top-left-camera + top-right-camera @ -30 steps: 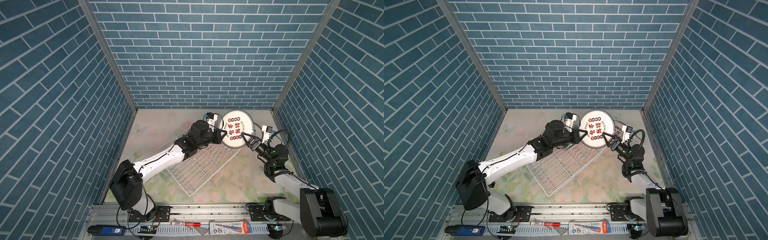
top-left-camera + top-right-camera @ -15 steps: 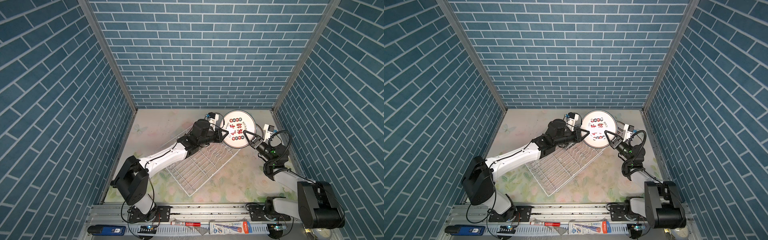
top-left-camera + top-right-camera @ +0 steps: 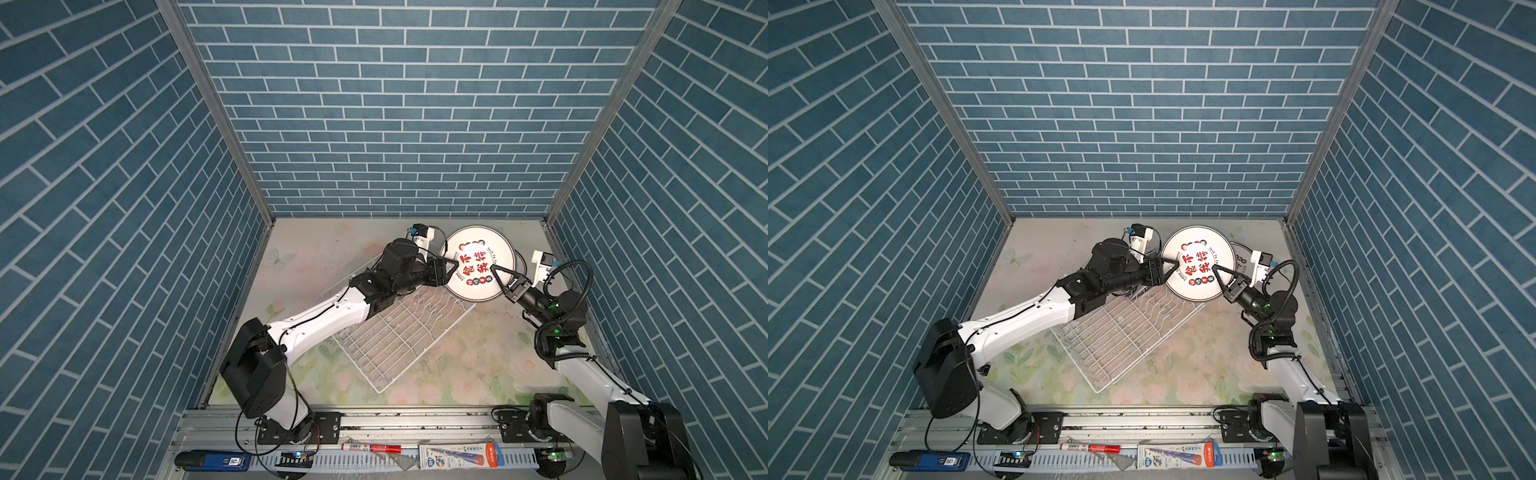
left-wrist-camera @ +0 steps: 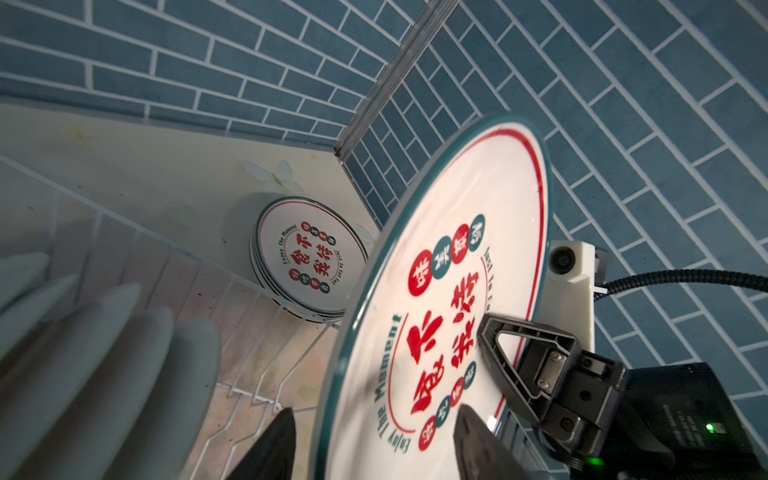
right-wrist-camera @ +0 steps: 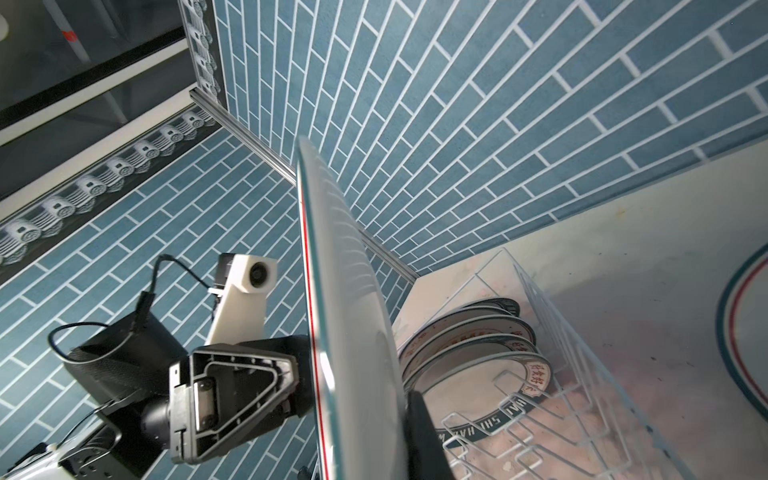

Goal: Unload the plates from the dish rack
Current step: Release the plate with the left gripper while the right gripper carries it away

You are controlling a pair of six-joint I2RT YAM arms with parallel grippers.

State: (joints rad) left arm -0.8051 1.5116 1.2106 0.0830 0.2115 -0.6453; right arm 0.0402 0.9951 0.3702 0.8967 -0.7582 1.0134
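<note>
Right now a plate (image 3: 478,262) hangs in the air between the two grippers, over the far right corner of the rack (image 3: 395,332) and near the far right corner of the bench (image 3: 316,257). It stands tilted, nearly on edge. Its printed face, with red and green characters inside a dark green rim, shows in both top views. The right gripper (image 3: 496,272) is clamped on the rim from the right, one finger flat on the face and the other behind the white back, and it alone carries the plate. The left gripper (image 3: 452,266) sits at the opposite rim with its jaws parted: in the left wrist view a gap shows between each fingertip and the plate, so it straddles the edge without gripping. The rack lies askew across the middle of the bench. In the right wrist view several more plates (image 5: 473,332) stand between its prongs toward its far end. A stack (image 4: 299,257) of like plates lies face up in the bench's far right corner, just beside the rack.
</note>
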